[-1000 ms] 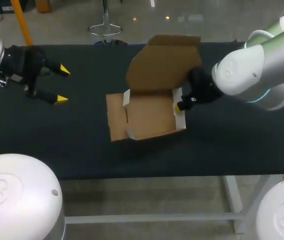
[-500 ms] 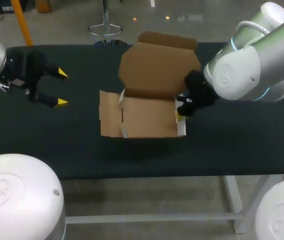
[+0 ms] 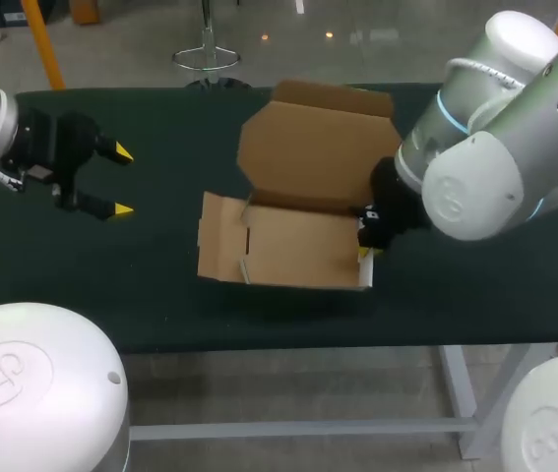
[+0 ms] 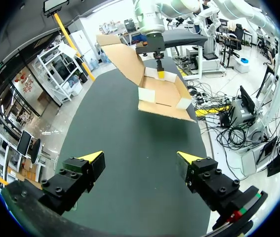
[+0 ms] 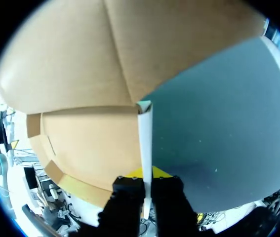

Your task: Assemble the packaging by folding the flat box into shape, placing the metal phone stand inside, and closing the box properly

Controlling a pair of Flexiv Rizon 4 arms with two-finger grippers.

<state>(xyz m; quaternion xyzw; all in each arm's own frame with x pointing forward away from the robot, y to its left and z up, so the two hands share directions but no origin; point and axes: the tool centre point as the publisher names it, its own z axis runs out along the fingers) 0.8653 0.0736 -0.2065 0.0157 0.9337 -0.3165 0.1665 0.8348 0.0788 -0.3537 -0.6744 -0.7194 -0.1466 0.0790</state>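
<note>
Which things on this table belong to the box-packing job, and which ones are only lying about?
Belong to the job:
cardboard box, lid raised
right pincer, shut on the box's side wall
left pincer, open, apart from the box

Only lying about:
none that I can see; there is only the dark table that bears the box

Box [image 3: 298, 246]: plain brown cardboard, matt, with a smooth white outer face on its side wall. Table [image 3: 160, 275] has a dark, matt, felt-like cover. Right arm [image 3: 500, 167] gleams, glossy white shell; left gripper [image 3: 119, 182] is matt black.
</note>
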